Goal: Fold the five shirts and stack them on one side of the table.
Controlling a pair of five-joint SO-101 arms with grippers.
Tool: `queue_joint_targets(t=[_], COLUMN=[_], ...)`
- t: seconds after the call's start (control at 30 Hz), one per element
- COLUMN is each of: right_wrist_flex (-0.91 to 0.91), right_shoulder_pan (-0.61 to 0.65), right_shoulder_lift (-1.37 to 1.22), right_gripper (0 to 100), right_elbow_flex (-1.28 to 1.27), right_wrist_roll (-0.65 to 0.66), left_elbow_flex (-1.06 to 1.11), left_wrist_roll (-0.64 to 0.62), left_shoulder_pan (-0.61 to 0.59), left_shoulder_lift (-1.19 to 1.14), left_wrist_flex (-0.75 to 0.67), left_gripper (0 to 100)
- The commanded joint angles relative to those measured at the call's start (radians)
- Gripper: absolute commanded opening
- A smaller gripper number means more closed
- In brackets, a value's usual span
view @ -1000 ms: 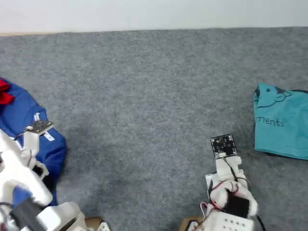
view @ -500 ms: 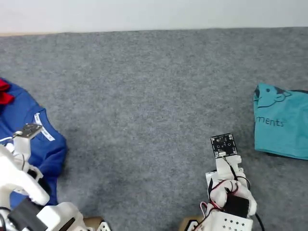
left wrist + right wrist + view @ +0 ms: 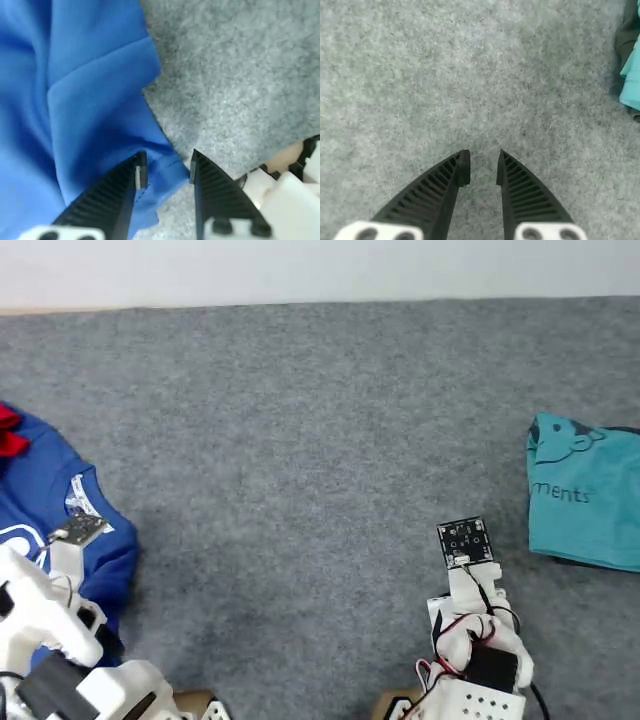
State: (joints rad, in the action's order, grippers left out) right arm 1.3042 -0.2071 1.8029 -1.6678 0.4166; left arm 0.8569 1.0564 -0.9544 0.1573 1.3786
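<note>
Grey felt tabletop (image 3: 300,440), white wall (image 3: 300,270) behind. Left gripper (image 3: 165,172) parted, astride blue shirt (image 3: 75,100) hem. Right gripper (image 3: 482,170) barely parted above felt. Folded teal shirt (image 3: 590,495) at table's edge.

high view: fixed overhead, looking down over the grey table (image 3: 320,420); arms (image 3: 472,660) at its near edge
left wrist view: close, down past the left gripper (image 3: 165,170) onto the blue shirt (image 3: 75,100), shared with the high view
right wrist view: close, down past the right gripper (image 3: 482,167) onto table; teal shirt (image 3: 632,85) at its edge, shared likewise
</note>
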Motion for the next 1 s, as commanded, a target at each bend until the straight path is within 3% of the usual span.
queue_joint_targets(t=[0.0,0.33,0.53,0.97], right_wrist_flex=[-0.007,-0.007,-0.007,-0.007], right_shoulder_pan=[0.007,0.007,0.007,0.007], right_shoulder_lift=[0.008,0.008,0.008,0.008], right_gripper=[10.2,10.2,10.2,10.2], right_elbow_flex=[-0.015,-0.015,-0.015,-0.015], right_wrist_roll=[0.009,0.009,0.009,0.009], left_elbow_flex=[0.054,0.137,0.127,-0.193], left_wrist_roll=[0.003,0.006,0.005,0.006], left_shoulder_pan=[-0.008,-0.003,-0.008,-0.005], left_shoulder_lift=[-0.002,-0.002,0.009,0.009], left_wrist_flex=[-0.083,-0.152,-0.144,0.199], left_gripper=[15,0,0,0])
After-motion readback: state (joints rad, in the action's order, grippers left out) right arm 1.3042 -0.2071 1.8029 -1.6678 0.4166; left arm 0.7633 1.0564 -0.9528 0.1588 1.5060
